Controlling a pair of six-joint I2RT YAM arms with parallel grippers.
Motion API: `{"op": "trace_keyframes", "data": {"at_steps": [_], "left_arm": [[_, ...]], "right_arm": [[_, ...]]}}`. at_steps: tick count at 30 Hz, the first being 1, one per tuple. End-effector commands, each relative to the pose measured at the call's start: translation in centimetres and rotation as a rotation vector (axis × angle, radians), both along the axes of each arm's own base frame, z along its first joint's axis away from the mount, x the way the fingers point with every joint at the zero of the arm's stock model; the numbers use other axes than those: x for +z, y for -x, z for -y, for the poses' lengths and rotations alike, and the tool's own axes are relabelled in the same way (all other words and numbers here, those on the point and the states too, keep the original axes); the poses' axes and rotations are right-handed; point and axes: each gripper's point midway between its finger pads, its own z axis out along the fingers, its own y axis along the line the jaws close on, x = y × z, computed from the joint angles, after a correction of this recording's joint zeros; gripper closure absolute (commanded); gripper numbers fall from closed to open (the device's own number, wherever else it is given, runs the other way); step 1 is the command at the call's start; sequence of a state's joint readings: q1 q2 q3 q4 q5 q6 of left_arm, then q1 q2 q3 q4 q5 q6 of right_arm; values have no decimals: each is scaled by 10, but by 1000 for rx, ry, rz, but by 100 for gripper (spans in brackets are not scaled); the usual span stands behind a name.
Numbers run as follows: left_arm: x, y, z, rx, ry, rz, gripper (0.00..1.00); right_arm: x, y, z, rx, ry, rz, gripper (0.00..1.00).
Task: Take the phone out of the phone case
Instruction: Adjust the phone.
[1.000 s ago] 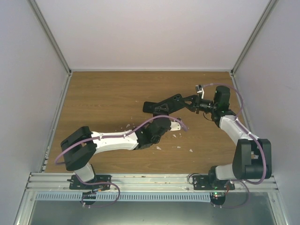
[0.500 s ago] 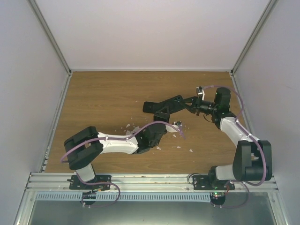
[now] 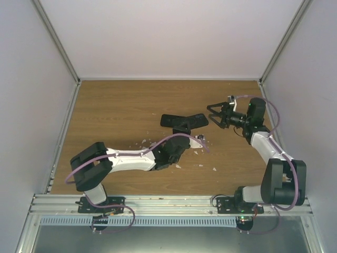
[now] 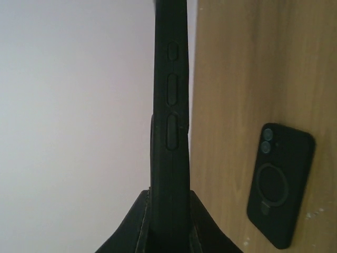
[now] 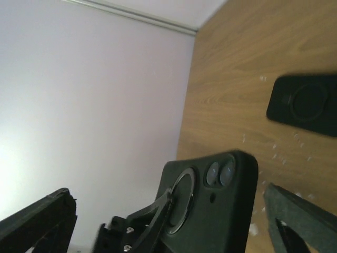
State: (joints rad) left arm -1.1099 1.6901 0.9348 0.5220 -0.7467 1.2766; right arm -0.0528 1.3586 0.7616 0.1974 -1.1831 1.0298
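A black phone in its black phone case (image 3: 196,120) is held off the table near the middle. My left gripper (image 3: 184,128) is shut on it. In the left wrist view the cased phone (image 4: 171,121) stands edge-on, side buttons showing, pinched between both fingers of the left gripper (image 4: 169,196). The right wrist view shows the cased phone's back (image 5: 221,205) with its two lenses and ring. My right gripper (image 5: 168,195) stands open around that end without touching it; in the top view the right gripper (image 3: 212,116) is just right of the phone.
A second black case-like slab (image 3: 171,120) lies back up on the wooden table (image 3: 116,116), just left of the held phone; the same slab (image 4: 280,185) (image 5: 304,103) appears in both wrist views. White crumbs (image 3: 200,153) are scattered near the left arm. Walls enclose three sides.
My right gripper has opened, let go of the cased phone and drawn back to the right. My left gripper has closed on the phone, which now sits at a different angle.
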Motion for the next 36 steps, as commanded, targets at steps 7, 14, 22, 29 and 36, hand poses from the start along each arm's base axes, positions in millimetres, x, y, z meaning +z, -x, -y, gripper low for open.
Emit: {"op": "trace_keyframes", "data": {"at_steps": [7, 14, 22, 29, 36], "left_arm": [[82, -21, -19, 67, 455, -323, 100], [101, -33, -38, 105, 617, -487, 100], [135, -45, -65, 68, 888, -697, 100], [166, -49, -87, -17, 1122, -857, 100], [200, -47, -103, -148, 1336, -1055, 100]], "right_arm": [[59, -27, 24, -73, 181, 336, 0], [98, -41, 28, -67, 288, 513, 0], [126, -56, 37, -126, 384, 630, 1], [130, -49, 28, -121, 333, 708, 0], [126, -42, -2, -74, 239, 660, 0]]}}
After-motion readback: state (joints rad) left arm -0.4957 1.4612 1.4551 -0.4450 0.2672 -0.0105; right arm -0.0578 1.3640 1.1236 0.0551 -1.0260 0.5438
